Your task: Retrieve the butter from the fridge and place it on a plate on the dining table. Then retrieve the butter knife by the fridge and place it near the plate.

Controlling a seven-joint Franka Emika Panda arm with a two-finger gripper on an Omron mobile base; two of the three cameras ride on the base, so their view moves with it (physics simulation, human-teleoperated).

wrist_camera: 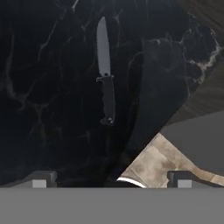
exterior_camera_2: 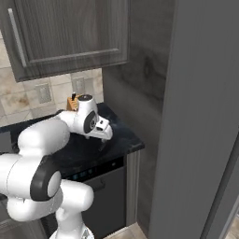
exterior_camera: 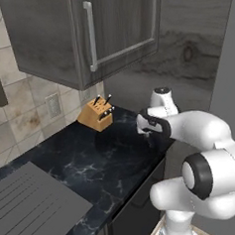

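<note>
- The butter knife lies flat on the black marble counter, grey blade at the top of the hand view, dark handle toward the bottom; nothing touches it
- No brand, label or writing can be read on the knife, counter or cupboards
- The gripper hangs above the counter with its jaws spread wide and nothing between them; the two finger tips stand well apart at the bottom of the hand view, the knife beyond them and roughly midway
- Bare marble surrounds the knife on all sides; the counter's front edge runs diagonally close to the handle end, with tan floor below it
- In the right base view the hand sits over the counter's near corner, beside the dark wood-grain side panel and the tall grey fridge
- The tan knife block stands by the wall under the wall cupboard, well apart from the hand
- A grey ribbed panel covers the counter's near left end
</note>
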